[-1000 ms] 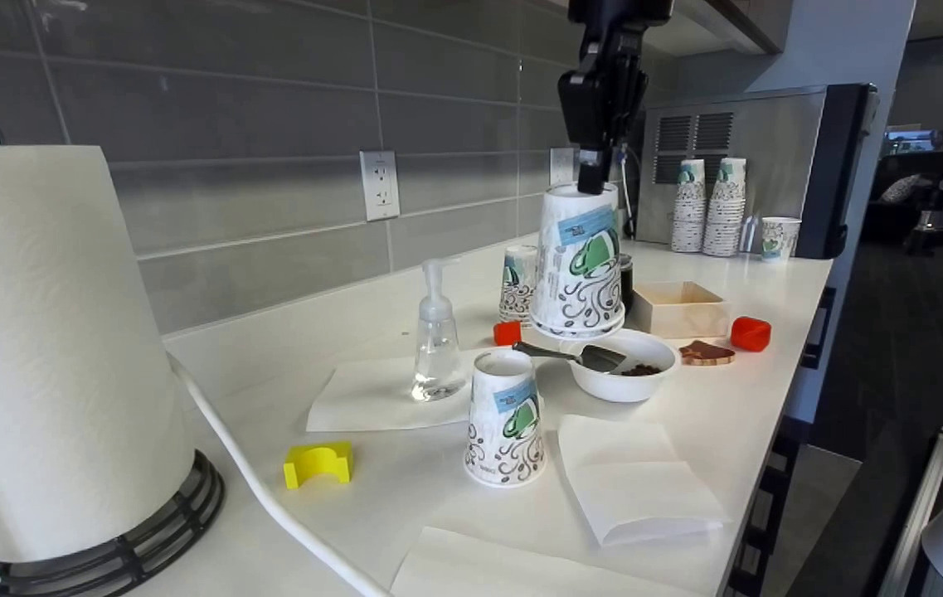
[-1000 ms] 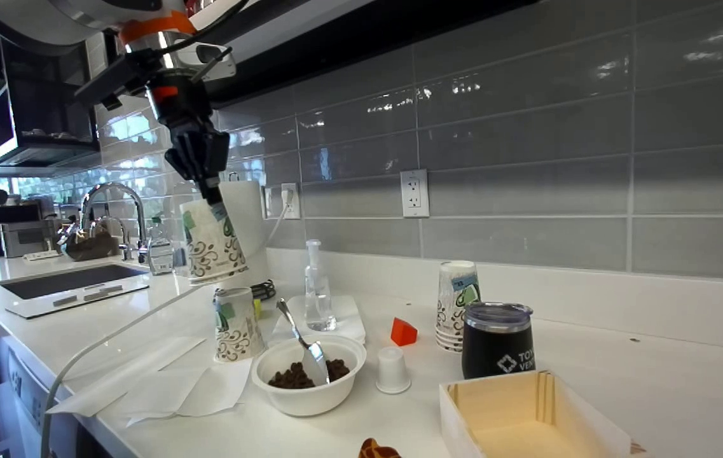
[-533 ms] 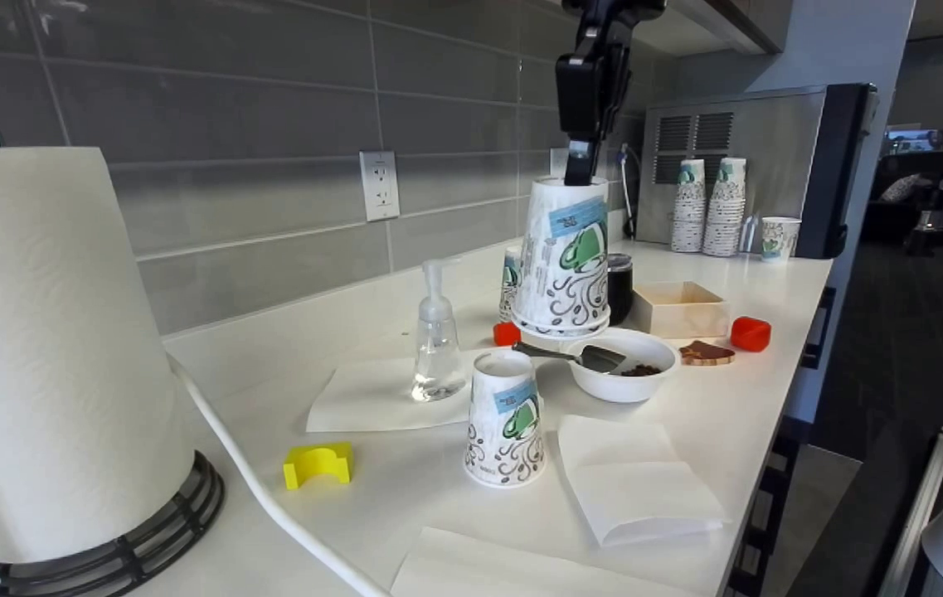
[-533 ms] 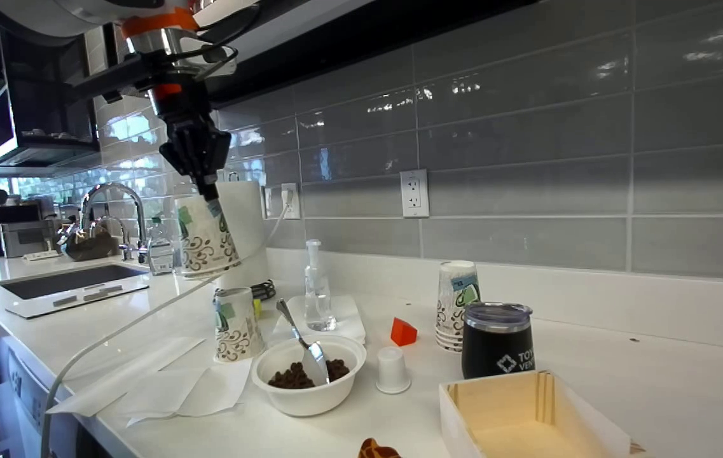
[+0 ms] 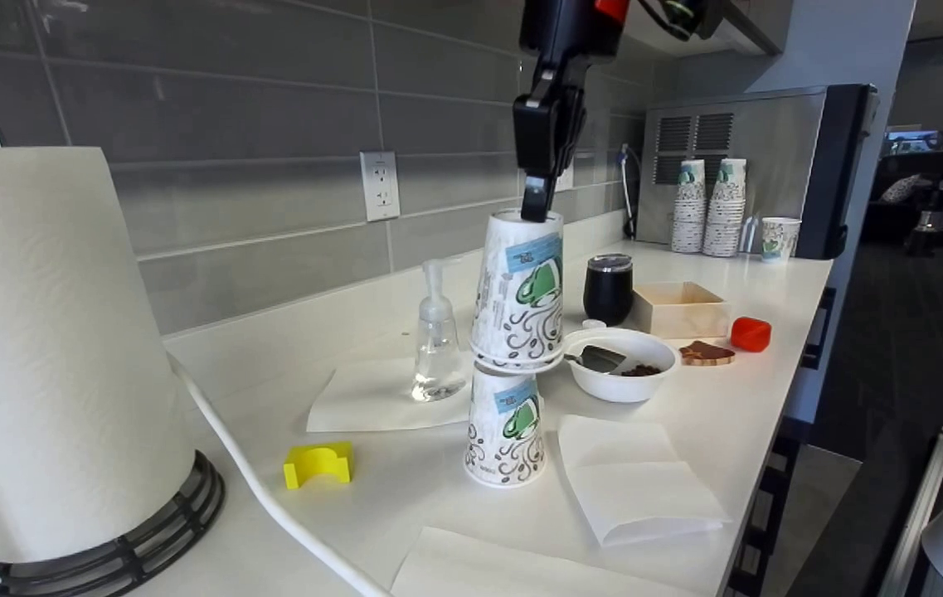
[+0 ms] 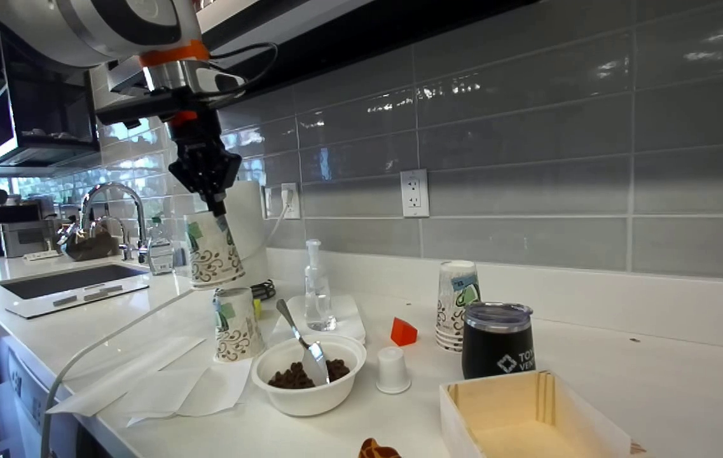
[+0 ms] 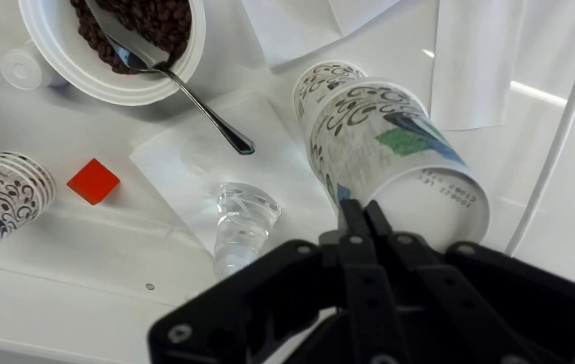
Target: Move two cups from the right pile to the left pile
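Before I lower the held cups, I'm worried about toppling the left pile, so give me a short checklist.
1. Grip: ok; the gripper is shut on the held cups at their upturned base.
2. Orientation: ok; they and the left pile are mouth down.
3. Centring: not ok, as far as I can judge; in an exterior view they sit to one side of the left pile's top.
4. Gap: cannot tell; no view separates held cups and left pile cleanly.
5. Clearance: ok; the soap bottle stands apart from both in the wrist view.
6. Count: cannot tell; nesting hides how many are held.
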`<state>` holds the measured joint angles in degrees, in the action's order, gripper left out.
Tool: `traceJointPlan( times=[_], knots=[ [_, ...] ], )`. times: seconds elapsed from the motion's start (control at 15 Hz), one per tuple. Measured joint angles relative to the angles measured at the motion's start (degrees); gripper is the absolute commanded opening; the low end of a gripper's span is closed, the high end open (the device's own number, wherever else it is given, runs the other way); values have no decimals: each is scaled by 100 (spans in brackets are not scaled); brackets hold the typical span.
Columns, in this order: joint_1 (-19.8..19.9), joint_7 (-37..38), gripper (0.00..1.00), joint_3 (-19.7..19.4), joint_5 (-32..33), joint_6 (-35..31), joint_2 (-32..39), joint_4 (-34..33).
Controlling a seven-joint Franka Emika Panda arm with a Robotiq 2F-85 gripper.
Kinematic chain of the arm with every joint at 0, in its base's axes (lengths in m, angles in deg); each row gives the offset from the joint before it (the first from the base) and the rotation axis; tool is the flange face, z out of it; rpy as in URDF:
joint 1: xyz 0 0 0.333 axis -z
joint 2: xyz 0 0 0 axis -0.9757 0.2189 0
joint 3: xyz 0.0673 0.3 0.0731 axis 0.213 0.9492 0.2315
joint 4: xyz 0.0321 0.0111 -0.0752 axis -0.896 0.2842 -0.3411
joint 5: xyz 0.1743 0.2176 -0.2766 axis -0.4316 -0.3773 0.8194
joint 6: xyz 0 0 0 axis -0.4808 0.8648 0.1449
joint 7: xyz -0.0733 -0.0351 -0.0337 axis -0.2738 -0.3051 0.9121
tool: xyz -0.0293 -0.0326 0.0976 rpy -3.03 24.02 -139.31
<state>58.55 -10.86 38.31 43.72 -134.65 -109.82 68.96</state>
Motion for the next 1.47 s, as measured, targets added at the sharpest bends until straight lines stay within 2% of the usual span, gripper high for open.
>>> traceJointPlan(
  times=[0.33,1.4,1.47],
  knots=[
    [3,23,1,117,90,-439,473,-14],
    [107,564,1,223,576,-616,1007,-212],
    [113,607,29,235,618,-617,1040,-225]
  ],
)
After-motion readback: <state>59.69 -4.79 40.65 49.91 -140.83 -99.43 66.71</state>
